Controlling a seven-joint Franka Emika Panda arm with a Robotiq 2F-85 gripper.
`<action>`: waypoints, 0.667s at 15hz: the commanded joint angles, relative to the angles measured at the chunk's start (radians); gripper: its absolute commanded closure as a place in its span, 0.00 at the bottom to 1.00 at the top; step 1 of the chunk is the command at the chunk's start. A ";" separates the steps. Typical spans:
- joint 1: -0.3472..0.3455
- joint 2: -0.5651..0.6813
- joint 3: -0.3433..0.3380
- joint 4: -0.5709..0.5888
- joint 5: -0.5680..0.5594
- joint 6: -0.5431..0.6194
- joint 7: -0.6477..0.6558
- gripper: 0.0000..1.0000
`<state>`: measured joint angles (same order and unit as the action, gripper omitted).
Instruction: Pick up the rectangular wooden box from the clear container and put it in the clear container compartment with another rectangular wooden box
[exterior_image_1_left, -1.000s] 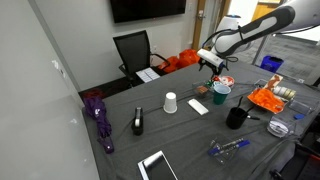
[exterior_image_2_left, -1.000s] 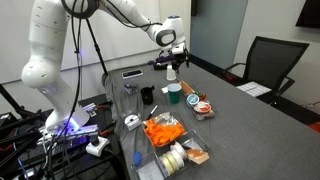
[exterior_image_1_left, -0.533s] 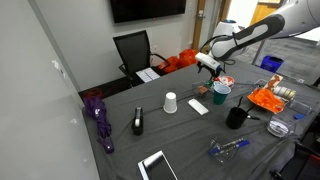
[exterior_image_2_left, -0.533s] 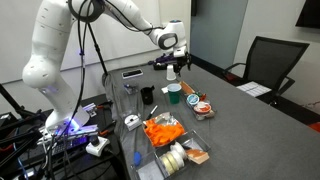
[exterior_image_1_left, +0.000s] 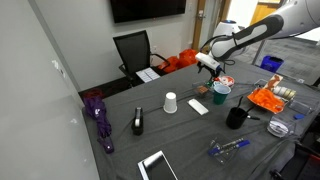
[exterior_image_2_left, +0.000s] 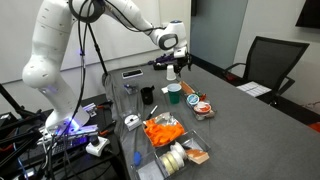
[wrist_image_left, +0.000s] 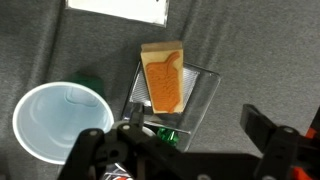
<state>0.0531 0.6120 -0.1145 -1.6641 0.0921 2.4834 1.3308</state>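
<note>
Fingers (wrist_image_left: 262, 128) spread wide, nothing between them. Gripper (wrist_image_left: 190, 135) hovers over the small clear square container (wrist_image_left: 205, 85) holding the orange-brown rectangular wooden box (wrist_image_left: 164, 82), with a green crumpled item beside it.

Risks as I judge them:
- A finger lands on the container wall, so the container tips or lifts with the box.
- The round cup with a pale inside (wrist_image_left: 58, 120) sits just left and could get knocked on descent.
- The box seems to lean on the far rim, so the pinch may slip.

The large clear compartment container (exterior_image_2_left: 191, 140) sits well apart on the dark grey worktop (wrist_image_left: 260, 50). It holds orange pieces, and a brown block (exterior_image_2_left: 197, 155) is probably the second box.
</note>
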 joint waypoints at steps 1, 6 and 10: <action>-0.024 0.051 0.013 0.030 0.041 0.010 -0.022 0.00; -0.054 0.110 0.048 0.054 0.118 0.003 -0.067 0.00; -0.049 0.158 0.049 0.093 0.142 -0.002 -0.062 0.00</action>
<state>0.0206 0.7284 -0.0845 -1.6208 0.2015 2.4835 1.2954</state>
